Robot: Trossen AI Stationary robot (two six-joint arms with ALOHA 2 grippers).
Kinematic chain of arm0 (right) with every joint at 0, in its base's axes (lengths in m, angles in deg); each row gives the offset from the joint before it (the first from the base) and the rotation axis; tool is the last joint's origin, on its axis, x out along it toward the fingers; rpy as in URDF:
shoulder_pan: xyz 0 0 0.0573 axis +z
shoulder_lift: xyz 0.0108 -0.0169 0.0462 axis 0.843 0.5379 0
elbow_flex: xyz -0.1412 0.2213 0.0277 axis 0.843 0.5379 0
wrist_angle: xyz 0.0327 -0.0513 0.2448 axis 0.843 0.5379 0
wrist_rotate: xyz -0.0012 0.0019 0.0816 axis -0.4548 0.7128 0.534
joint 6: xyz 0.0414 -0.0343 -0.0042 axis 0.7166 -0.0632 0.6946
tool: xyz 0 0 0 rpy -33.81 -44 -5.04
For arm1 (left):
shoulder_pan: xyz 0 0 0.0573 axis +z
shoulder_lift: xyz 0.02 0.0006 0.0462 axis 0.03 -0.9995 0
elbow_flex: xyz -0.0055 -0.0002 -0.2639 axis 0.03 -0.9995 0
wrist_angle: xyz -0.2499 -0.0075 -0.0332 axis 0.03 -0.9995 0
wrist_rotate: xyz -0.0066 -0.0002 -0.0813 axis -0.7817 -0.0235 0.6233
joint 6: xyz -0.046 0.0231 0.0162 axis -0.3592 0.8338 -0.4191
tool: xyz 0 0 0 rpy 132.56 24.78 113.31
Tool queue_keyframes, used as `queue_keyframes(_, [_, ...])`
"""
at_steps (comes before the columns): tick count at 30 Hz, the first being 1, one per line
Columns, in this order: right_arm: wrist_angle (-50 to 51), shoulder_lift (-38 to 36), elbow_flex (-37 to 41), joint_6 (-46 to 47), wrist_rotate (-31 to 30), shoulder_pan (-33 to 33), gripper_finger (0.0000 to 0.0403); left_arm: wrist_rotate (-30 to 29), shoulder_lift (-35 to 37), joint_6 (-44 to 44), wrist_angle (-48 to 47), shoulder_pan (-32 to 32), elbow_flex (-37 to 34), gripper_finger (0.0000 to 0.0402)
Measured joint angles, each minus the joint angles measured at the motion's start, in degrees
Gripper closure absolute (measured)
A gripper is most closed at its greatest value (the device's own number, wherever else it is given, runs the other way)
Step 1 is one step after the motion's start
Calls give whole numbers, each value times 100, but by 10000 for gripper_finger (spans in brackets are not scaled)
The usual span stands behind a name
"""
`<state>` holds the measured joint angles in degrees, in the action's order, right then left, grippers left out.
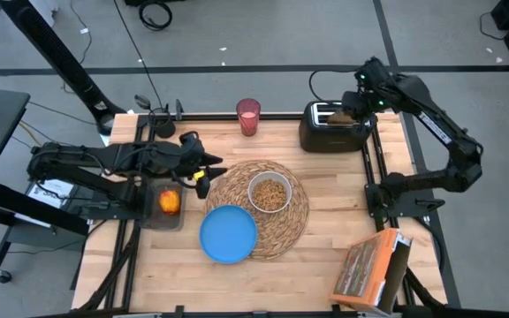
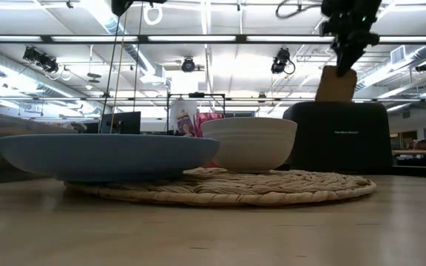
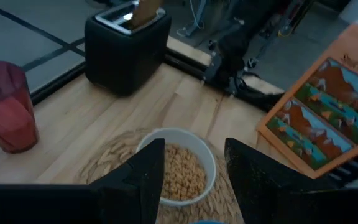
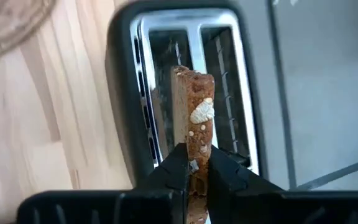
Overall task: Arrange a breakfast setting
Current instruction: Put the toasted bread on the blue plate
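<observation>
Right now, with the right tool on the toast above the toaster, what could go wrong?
The right tool pinches the toast slice only at one edge, so it could twist or slip back into the toaster. The blue plate lies across the table, past the cereal bowl; a low carry might clip it.

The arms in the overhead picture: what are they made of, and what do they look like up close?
Both are dark, nearly black, jointed machines. The left arm carries a yellow marking near its left end effector, and black cables trail off behind it. The right arm shows a small green light near its right end effector. Each ends in two flat, dark, angular fingers.
</observation>
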<state>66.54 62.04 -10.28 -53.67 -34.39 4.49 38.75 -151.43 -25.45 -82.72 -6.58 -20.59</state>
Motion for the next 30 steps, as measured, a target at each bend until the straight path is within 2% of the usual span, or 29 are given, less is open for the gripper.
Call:
queue_keyframes(9, [-568,-1073,-4,438,302,508,364,-4,1,573,1002,328,0,212])
queue_keyframes(12, [-1185,-1341,-4,953,757,694,364,-9,-57,636,1462,426,10,211])
queue_keyframes(17, [-2551,-1611,-11,2221,1809,1024,364,-4,-369,656,2327,479,11,204])
queue_keyframes(22, [-4088,-1612,-11,3752,2762,1553,373,3,-620,1078,3124,507,7,151])
queue_keyframes(27, [-6028,-1370,-11,5010,2967,2301,383,-5,-908,2551,4582,491,7,93])
queue_keyframes(30, [-7055,-1138,-11,5465,2886,2716,383,14,-1100,3016,5437,464,7,85])
